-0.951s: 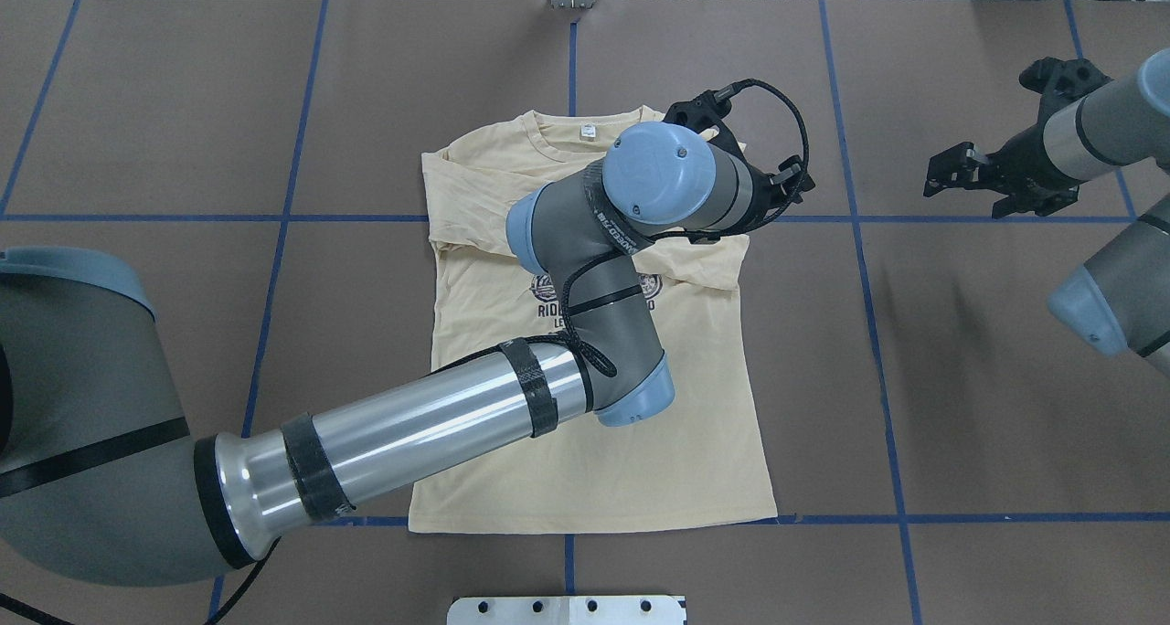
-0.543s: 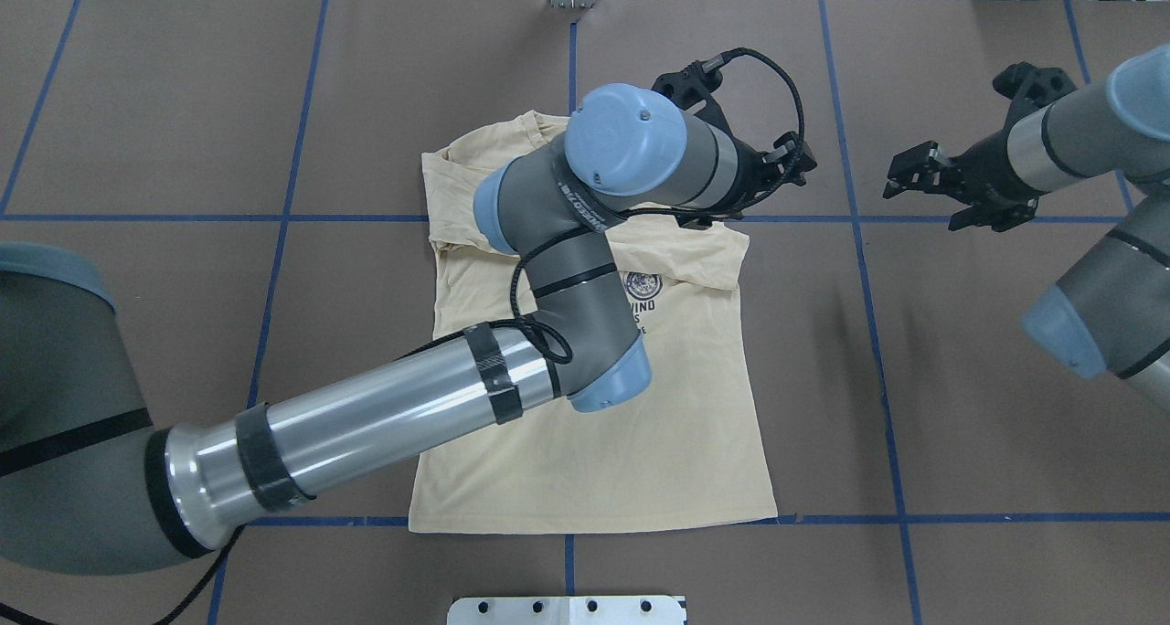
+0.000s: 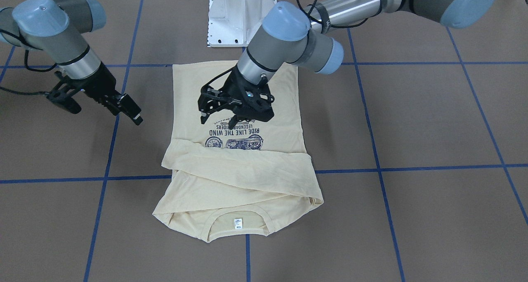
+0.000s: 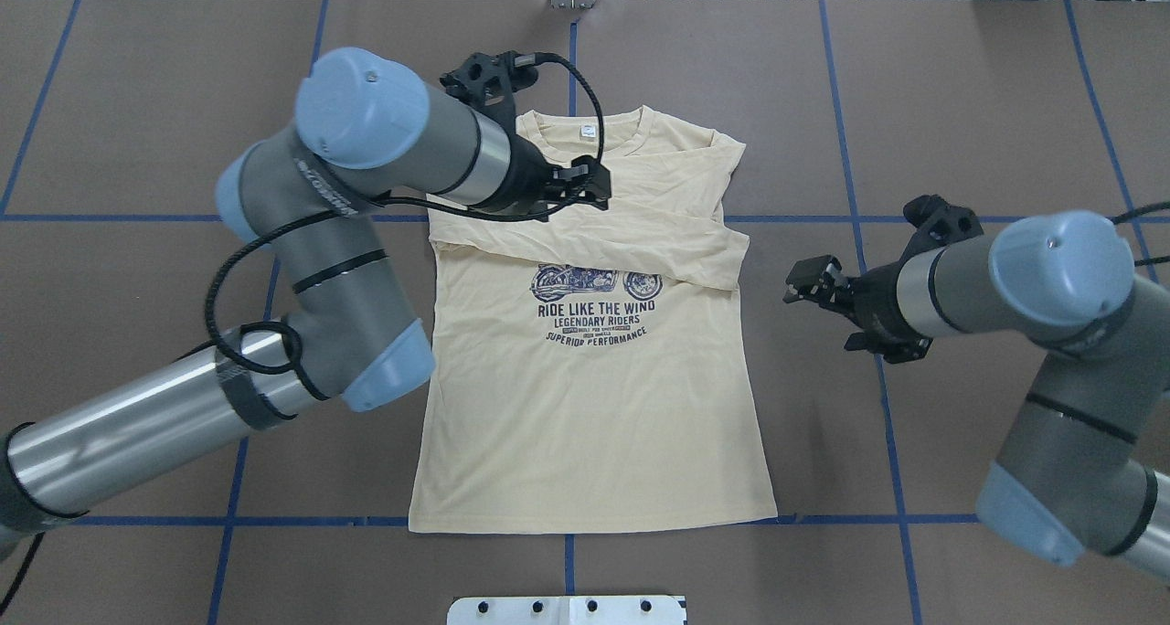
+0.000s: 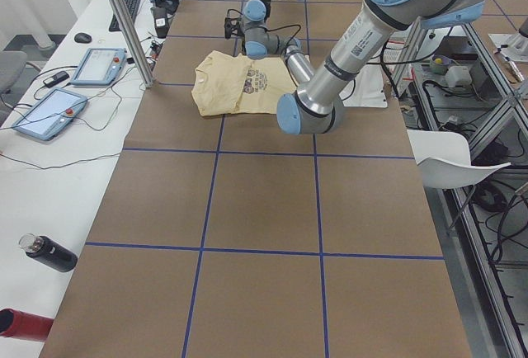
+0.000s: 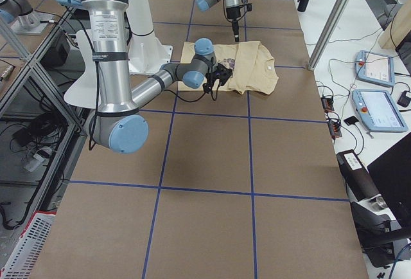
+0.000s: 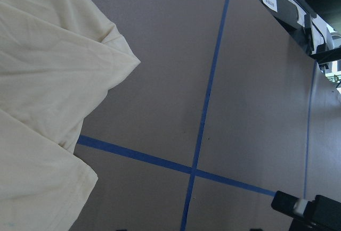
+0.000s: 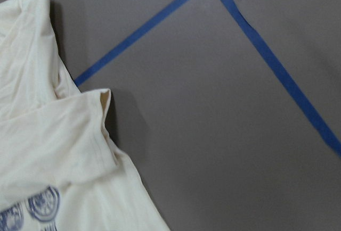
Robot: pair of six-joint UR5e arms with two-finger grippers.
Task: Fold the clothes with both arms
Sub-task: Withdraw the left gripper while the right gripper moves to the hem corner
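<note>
Overhead: shirt [image 4: 594, 406] lying flat at middle of table [image 4: 960, 104], collar toward far edge, sleeves crossed. Since the last frame, left gripper [image 4: 578, 185] swinging from shirt's right side to its left; right gripper [image 4: 813, 282] closing in beside right sleeve, fingers spread, empty. Front view: left gripper hanging spread over print [image 3: 235, 132], holding nothing. Wrist cams: showing shirt edges, part of the print, bare table and tape lines.

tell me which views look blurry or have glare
right wrist view: soft focus, the print on the shirt smeared; left wrist view: tape lines crisp; overhead view: bright glare streak along the left arm tube, lettering legible; front-facing view: even light, only faint shadows
</note>
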